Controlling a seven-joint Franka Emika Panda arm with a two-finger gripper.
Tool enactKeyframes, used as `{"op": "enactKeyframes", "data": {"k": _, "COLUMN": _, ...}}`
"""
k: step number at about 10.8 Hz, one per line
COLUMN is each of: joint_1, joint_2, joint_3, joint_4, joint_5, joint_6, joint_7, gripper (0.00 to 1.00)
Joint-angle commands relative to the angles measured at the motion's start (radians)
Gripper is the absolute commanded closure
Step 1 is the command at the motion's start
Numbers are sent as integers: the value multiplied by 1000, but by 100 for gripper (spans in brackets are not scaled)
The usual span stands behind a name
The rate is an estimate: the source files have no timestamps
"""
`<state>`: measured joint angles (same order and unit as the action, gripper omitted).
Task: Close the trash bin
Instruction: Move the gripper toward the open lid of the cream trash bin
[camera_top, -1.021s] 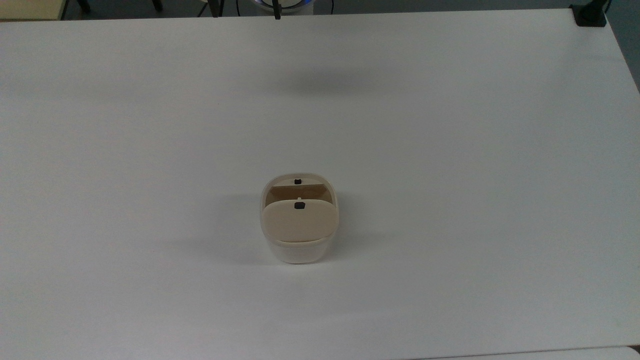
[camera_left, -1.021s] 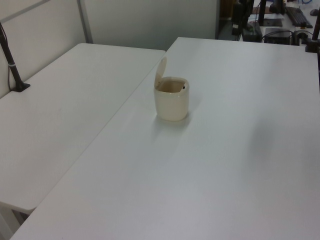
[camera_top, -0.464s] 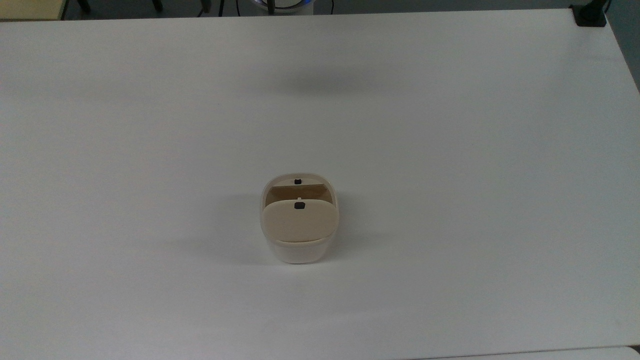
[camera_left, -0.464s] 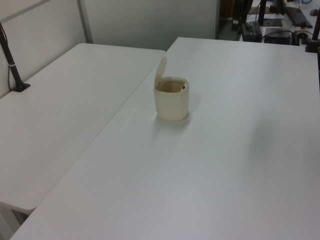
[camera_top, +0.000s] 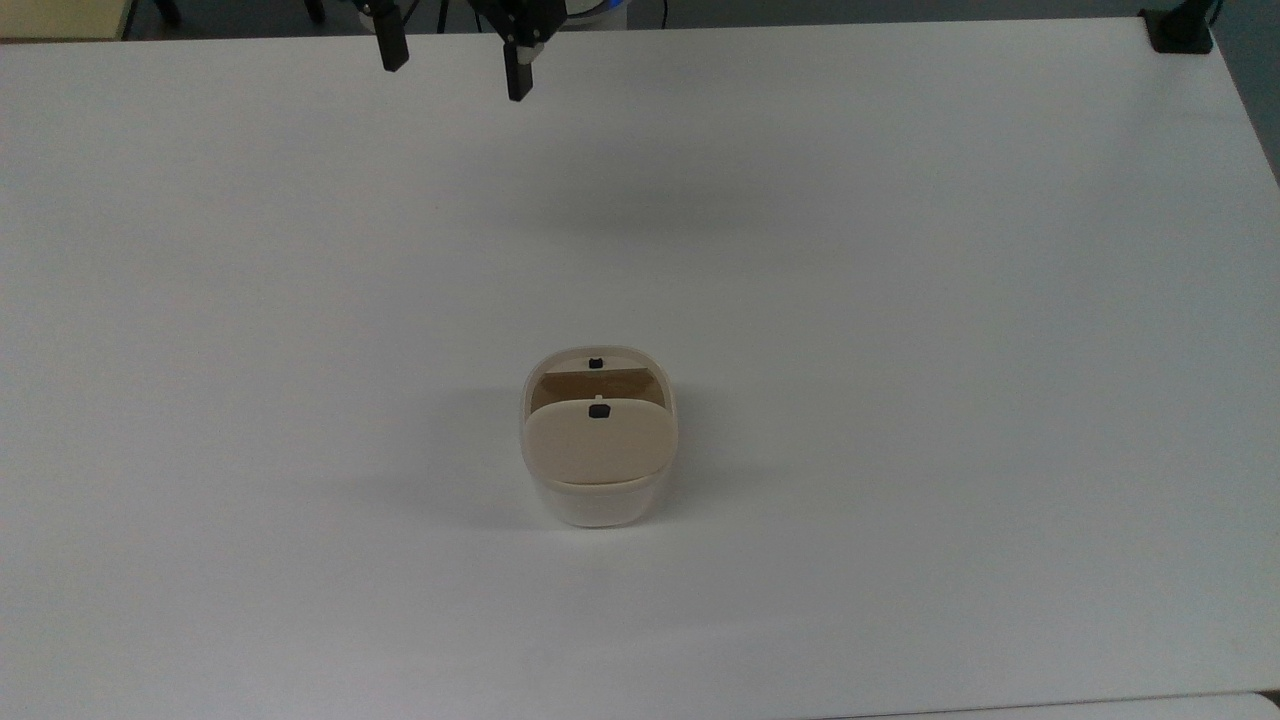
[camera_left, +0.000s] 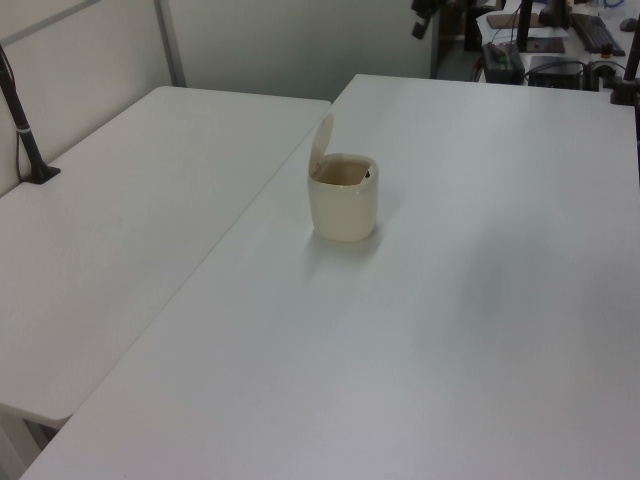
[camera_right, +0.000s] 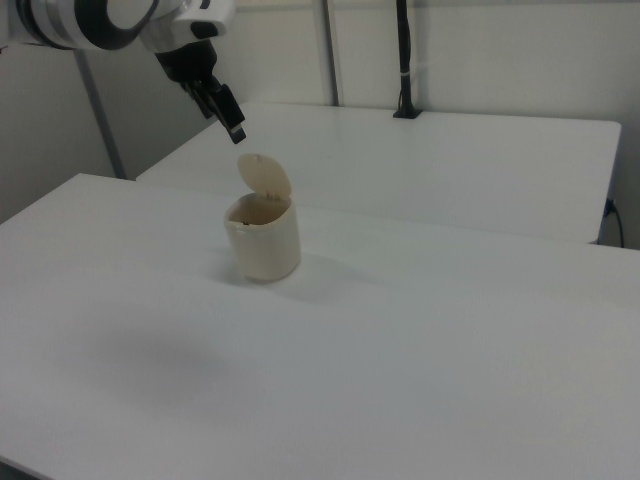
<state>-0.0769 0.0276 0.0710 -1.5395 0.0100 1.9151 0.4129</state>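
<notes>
Black end effector (camera_top: 455, 55) high above the table's (camera_top: 900, 300) far edge in the top view, two fingers (camera_top: 518, 75) spread wide, nothing held. Well apart from the trash bin (camera_top: 598, 470). In the right view, end effector (camera_right: 225, 110) up and to the right view's left of the raised lid (camera_right: 266, 176).

Cream bin near the table's middle, a bit toward the near edge in the top view. Beige lid (camera_top: 598, 443) hinged on the near side, standing nearly upright; black latch button (camera_top: 596, 363) on the far rim.

Risks, as judgement:
- Light plastic, nothing bracing it: sideways push on lid likely to slide or tip the bin toward the near edge.
- Descent from the latch side could bend the lid backward instead of shutting it.
- Spread fingers could straddle the lid's edge and snag.
- Weak press may leave the latch uncaught, lid springing back up.
</notes>
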Motion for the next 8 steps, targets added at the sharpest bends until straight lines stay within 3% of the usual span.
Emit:
{"op": "enactKeyframes", "data": {"k": 1, "joint_1": 51, "joint_2": 52, "joint_3": -2, "joint_4": 27, "joint_5": -36, "joint_6": 96, "joint_7": 561, "gripper": 0}}
{"op": "enactKeyframes", "data": {"k": 3, "joint_1": 92, "joint_2": 116, "joint_3": -7, "joint_4": 60, "joint_5": -42, "joint_6": 175, "joint_7": 761, "gripper": 0}}
{"op": "enactKeyframes", "data": {"k": 5, "joint_1": 103, "joint_2": 229, "joint_3": -14, "joint_4": 174, "joint_5": -39, "joint_6": 205, "joint_7": 930, "gripper": 15}}
{"op": "enactKeyframes", "data": {"k": 7, "joint_1": 175, "joint_2": 296, "joint_3": -95, "joint_4": 240, "joint_5": -35, "joint_6": 295, "joint_7": 978, "gripper": 45}}
{"op": "enactKeyframes", "data": {"k": 8, "joint_1": 196, "joint_2": 313, "joint_3": -121, "joint_4": 248, "joint_5": -36, "joint_6": 355, "joint_7": 1004, "gripper": 75}}
